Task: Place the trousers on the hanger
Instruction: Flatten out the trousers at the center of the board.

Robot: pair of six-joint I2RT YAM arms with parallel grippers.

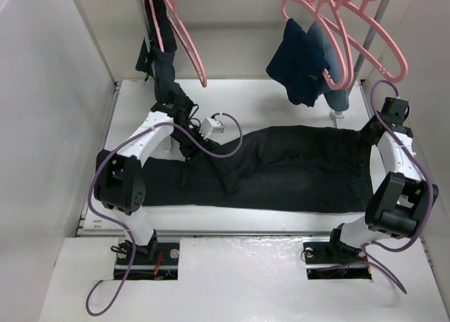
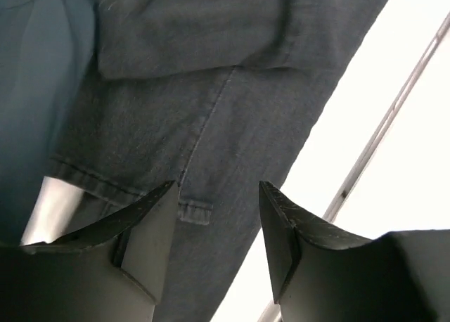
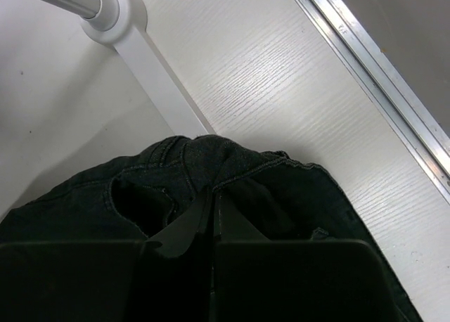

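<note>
Trousers (image 1: 295, 171) hide R end effector (image 3: 212, 202) tips.

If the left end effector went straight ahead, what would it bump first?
Most likely the dark trousers on the table, which fill the view just ahead of the part-open left end effector. Depth is unclear, so I can't tell how soon.

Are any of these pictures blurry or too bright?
Top view: evenly lit and sharp, though the trousers read as one flat black mass. Left wrist view: the right side blows out to plain white, with a bluish cast on the left. Right wrist view: the table grain is crisp, while the right gripper nearly vanishes into black.
</note>
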